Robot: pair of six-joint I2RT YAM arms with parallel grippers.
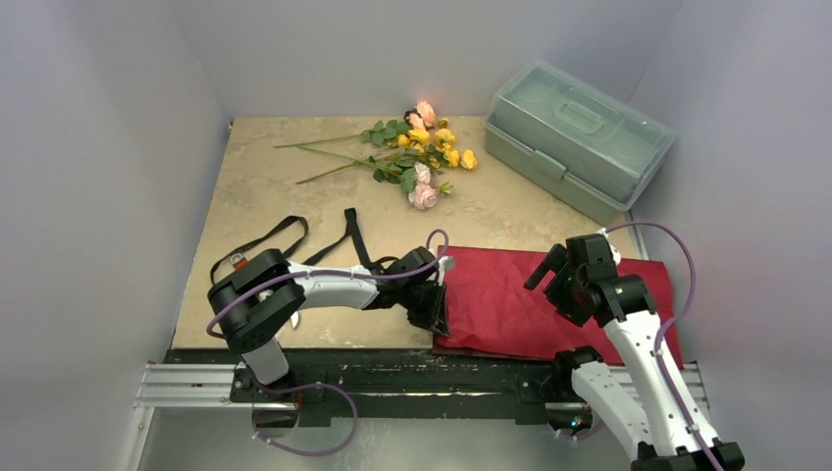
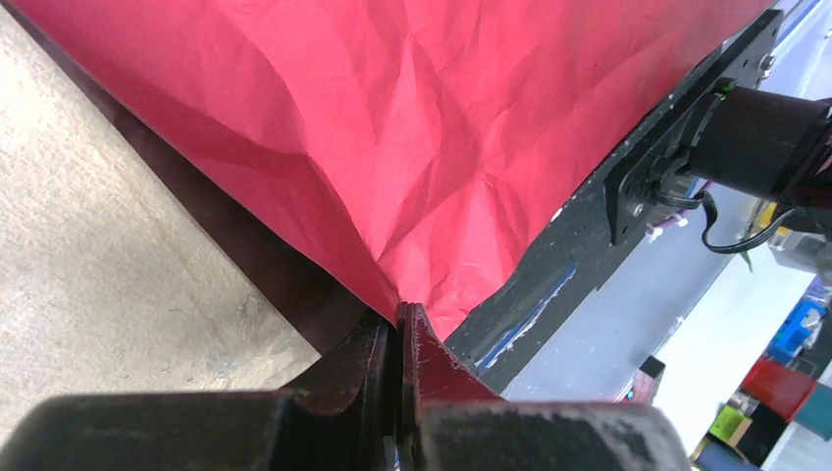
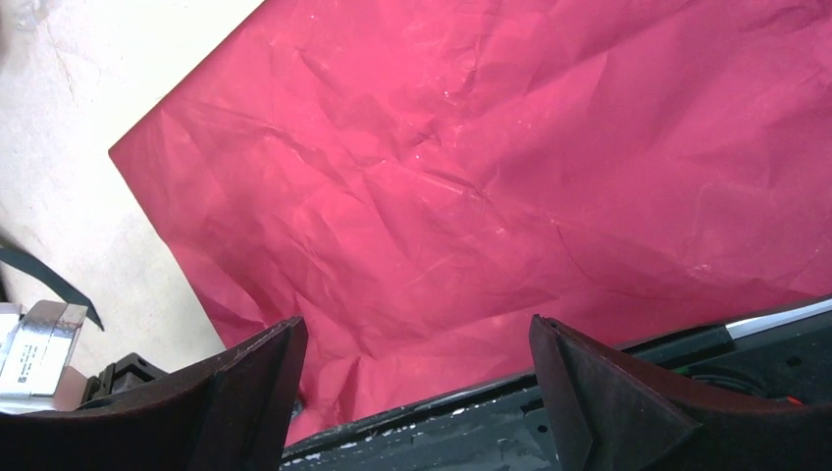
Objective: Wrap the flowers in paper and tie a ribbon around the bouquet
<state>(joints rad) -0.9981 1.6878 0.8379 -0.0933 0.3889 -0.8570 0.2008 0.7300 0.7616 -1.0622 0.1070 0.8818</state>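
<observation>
The paper [image 1: 510,294] is lying at five o'clock on the counter [image 1: 294,196]. The left fingers [image 2: 432,368] are pinching its left edge shut, and the right fingers [image 3: 245,392] are hanging spread and empty above it. Positioning the sheet seems the step in hand, and next it is probably needing dragging toward the centre. The green box [image 1: 579,137] is sitting at two o'clock, well clear. The flowers [image 1: 422,147] are waiting at twelve. The ribbon [image 1: 294,240], at nine beside the left arm, is risking a snag.

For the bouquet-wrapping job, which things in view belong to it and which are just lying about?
Belongs to the job:
flowers, lying at the far side
red paper, its edge pinched in the left hand
black ribbon, lying loose

Just lying about:
pale green lidded case, far right corner
</observation>
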